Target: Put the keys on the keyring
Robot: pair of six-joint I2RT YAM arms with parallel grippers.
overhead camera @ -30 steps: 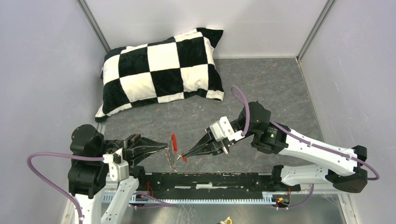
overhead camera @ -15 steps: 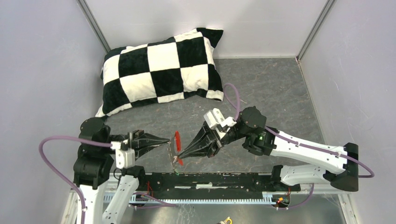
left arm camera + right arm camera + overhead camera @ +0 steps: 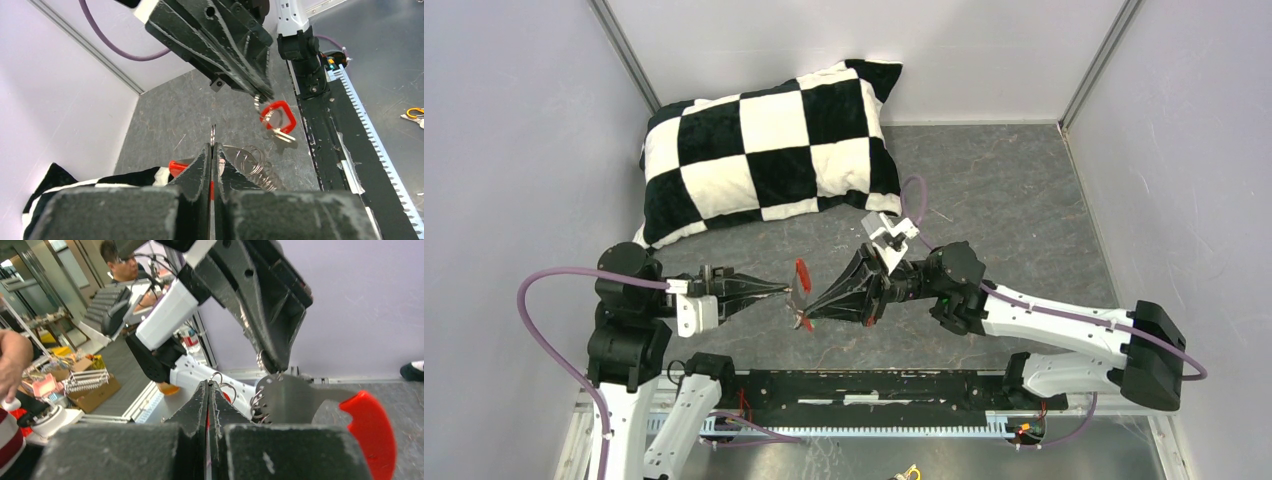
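Left gripper (image 3: 781, 290) and right gripper (image 3: 809, 313) are both closed when seen from above, and their tips almost meet on the near side of the pillow (image 3: 764, 150). Compared with one second ago, both have travelled closer to the pillow, and the keyring (image 3: 801, 285) with its red fob came with them. It now hangs between the two tips. I judge that the picking up is finished and the threading is only beginning; no key looks threaded yet.

From the left wrist, my left fingers (image 3: 197, 170) are pressed together on a thin silvery edge of the keyring that stands out between them. Its wire coils (image 3: 252, 160) are just beside my tips, on the side away from the pillow (image 3: 50, 185). The right gripper (image 3: 264, 95) reaches in from above, and the red key (image 3: 277, 116) hangs at its tip, near the coils but apart from them.

From the right wrist only a corner of the pillow is visible. My right fingers (image 3: 195, 410) are shut; a small wire loop shows at their tips and a bit of red behind them, which I take for the red key. The left gripper (image 3: 275, 367) pinches the top of the keyring's silvery plate (image 3: 285, 400), with the fob (image 3: 372, 425) at its other end. The green key I cannot find in any view.
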